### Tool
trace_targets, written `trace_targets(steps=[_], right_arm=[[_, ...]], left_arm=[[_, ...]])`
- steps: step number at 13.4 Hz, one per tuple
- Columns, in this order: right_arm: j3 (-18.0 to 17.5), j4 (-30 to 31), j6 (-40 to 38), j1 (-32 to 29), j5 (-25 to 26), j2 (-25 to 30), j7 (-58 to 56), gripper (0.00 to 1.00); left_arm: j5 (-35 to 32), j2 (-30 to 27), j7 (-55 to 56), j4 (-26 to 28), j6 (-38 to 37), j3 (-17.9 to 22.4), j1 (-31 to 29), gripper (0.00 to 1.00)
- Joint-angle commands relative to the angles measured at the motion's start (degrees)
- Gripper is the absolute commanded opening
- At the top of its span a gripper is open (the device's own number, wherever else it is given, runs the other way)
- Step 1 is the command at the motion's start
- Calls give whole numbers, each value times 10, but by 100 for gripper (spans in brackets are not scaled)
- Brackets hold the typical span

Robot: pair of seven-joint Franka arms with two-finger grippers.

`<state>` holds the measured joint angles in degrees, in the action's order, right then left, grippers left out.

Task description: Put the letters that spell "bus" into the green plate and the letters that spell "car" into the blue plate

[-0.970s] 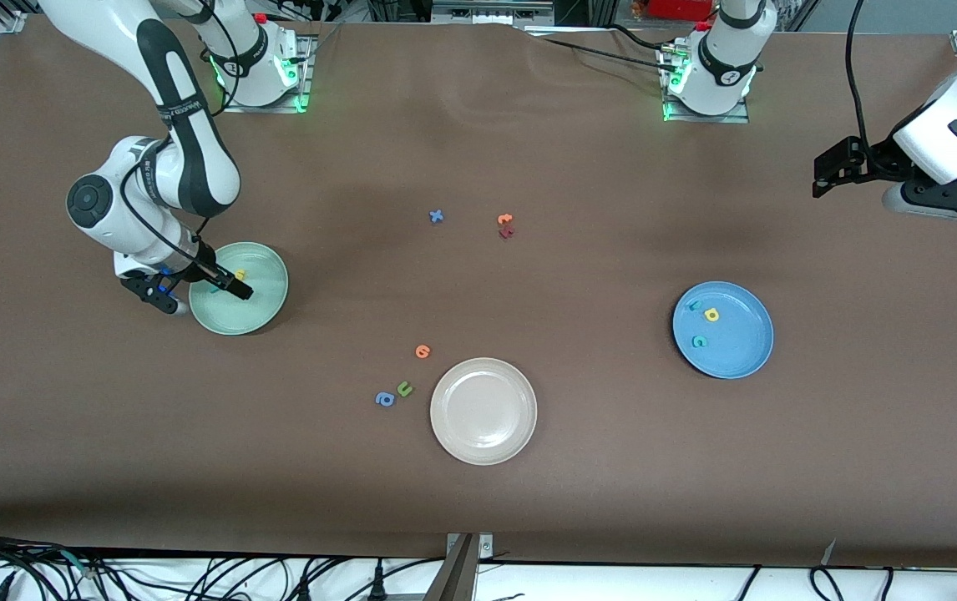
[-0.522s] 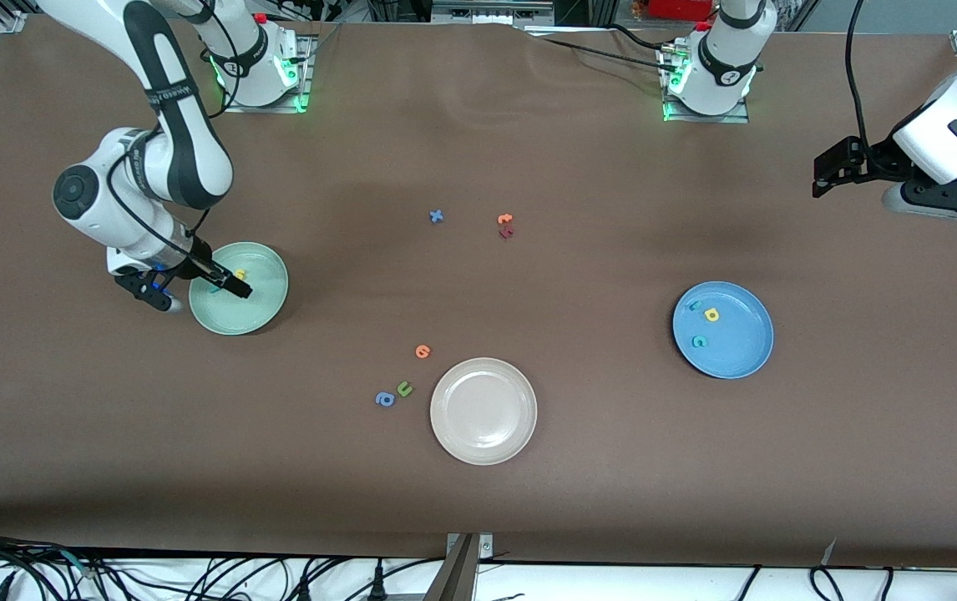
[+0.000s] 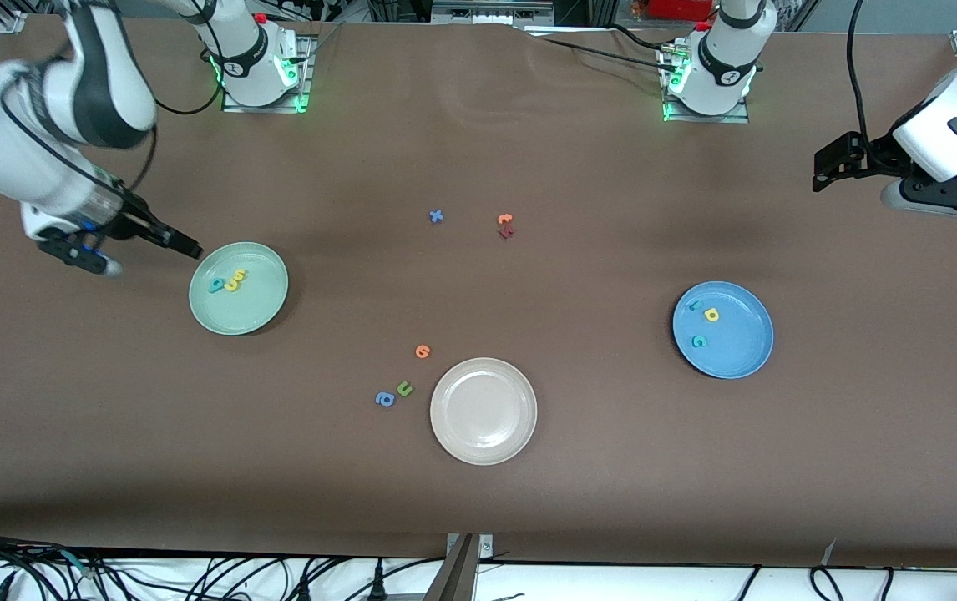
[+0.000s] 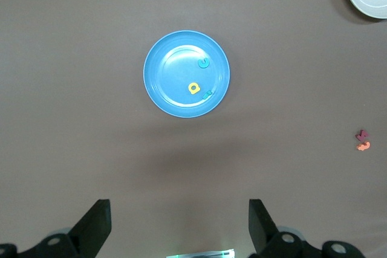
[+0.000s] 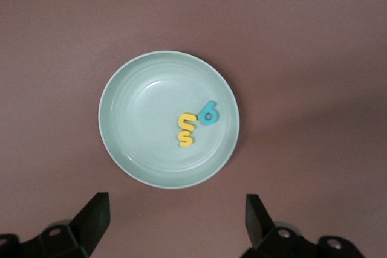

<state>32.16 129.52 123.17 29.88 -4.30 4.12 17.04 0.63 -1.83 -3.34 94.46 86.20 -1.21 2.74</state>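
A: How would those foam letters handle?

B: Light, soft and thin, I'd judge; pinch one across its flat edges, gently. The green plate (image 5: 121,143) holds a teal b (image 5: 209,113), a yellow u (image 5: 185,121) and a yellow s (image 5: 185,139). The blue plate (image 4: 160,86) holds a teal c (image 4: 203,63), a yellow a (image 4: 193,88) and a teal r (image 4: 207,94).

A: Counts?

B: Three plates, one beige plate (image 3: 483,411) bare; six stray letters on the bench (image 3: 595,467).

A: End effectors?

B: Right end effector (image 3: 186,246) spread, empty, over the bench beside the green plate; left end effector (image 3: 831,167) spread, empty, waiting at its end
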Motion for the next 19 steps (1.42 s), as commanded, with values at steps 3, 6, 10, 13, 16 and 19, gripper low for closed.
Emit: trace_targets(steps=[3, 6, 10, 13, 16, 19], right_arm=[[6, 13, -31, -3, 25, 46, 5, 99], [6, 13, -32, -3, 25, 47, 5, 99], [7, 12, -42, -4, 25, 64, 5, 99], [7, 1, -43, -4, 25, 64, 5, 99], [7, -29, -84, -6, 46, 64, 5, 99], [6, -98, -178, -7, 51, 65, 5, 99]], left_arm=[[-11, 4, 6, -16, -15, 2, 5, 100], [-10, 4, 6, -16, -15, 1, 5, 100], [-9, 6, 18, -16, -14, 0, 7, 100], [-9, 6, 28, -16, -14, -3, 7, 100], [-8, 6, 31, -16, -14, -3, 6, 100], [-10, 7, 31, -16, -11, -3, 7, 100]])
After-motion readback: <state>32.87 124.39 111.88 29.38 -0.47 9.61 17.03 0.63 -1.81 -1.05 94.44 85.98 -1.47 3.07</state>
